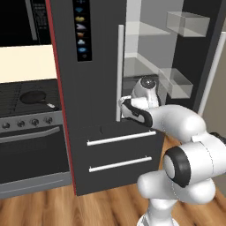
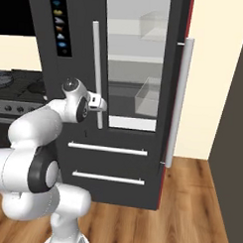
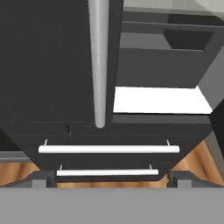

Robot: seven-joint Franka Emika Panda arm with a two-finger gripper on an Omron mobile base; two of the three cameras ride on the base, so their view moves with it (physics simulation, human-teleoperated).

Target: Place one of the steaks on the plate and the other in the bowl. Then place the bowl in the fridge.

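At the far left of the left base view sits a black oven [image 1: 31, 145] with knobs, a dark frying pan [image 1: 33, 97] on its burners. Moving right, the fridge [image 1: 88, 110] fills the middle of the frame — dark grey, with a blue-icon panel [image 1: 81, 31] at the upper centre and two lower drawers [image 1: 119, 152] below. Its left door is closed, with a long silver bar handle [image 1: 120, 73] along its right edge; the right door [image 2: 186, 96] stands swung open, baring glass shelves [image 1: 145, 31] and clear bins [image 1: 178, 81] at the upper right.

The gripper [image 1: 121, 106] is at centre frame, just beside the lower end of that bar handle; in the right base view it appears at centre left [image 2: 98, 103], again close against the handle. Its jaws stand spread wide with nothing between them. The hand view looks along the handle toward the drawers, the finger tips [image 3: 43, 178] well apart at the bottom corners.

Wooden floor [image 1: 39, 207] runs along the bottom, and a cream wall [image 2: 214, 72] fills the right side of the right base view.
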